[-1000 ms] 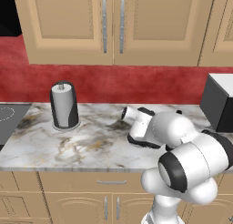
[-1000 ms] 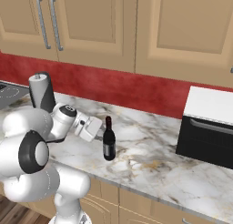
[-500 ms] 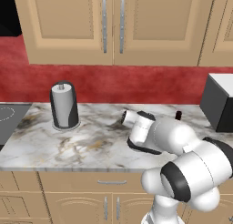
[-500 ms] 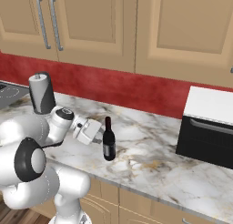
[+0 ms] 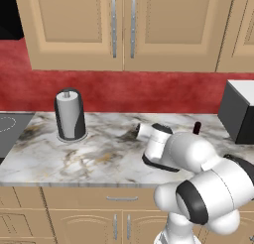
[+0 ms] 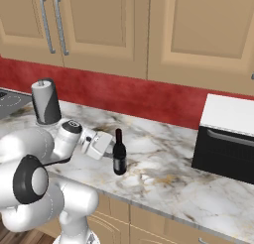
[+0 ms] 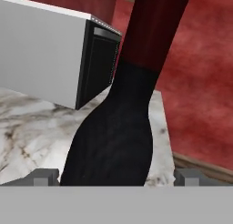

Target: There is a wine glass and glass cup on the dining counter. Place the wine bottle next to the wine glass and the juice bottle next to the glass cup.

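Hand view: wine bottle (image 7: 113, 141) sits between spread jaws, ungripped.
Bottle upright mid-worktop (image 6: 163, 168); microwave (image 6: 225, 139) at right end.

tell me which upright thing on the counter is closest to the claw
The wine bottle, slim and black with a dark red top, right between the open claw tips; the paper towel roll stands farther off.

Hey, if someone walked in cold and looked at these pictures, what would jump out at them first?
Probably the slim black wine bottle standing upright on the marble wall counter, with the open gripper right up against its left side. In the hand view the bottle looms between the fingertips, not yet clamped. After that, the white microwave at the counter's right and the paper towel roll at its left.
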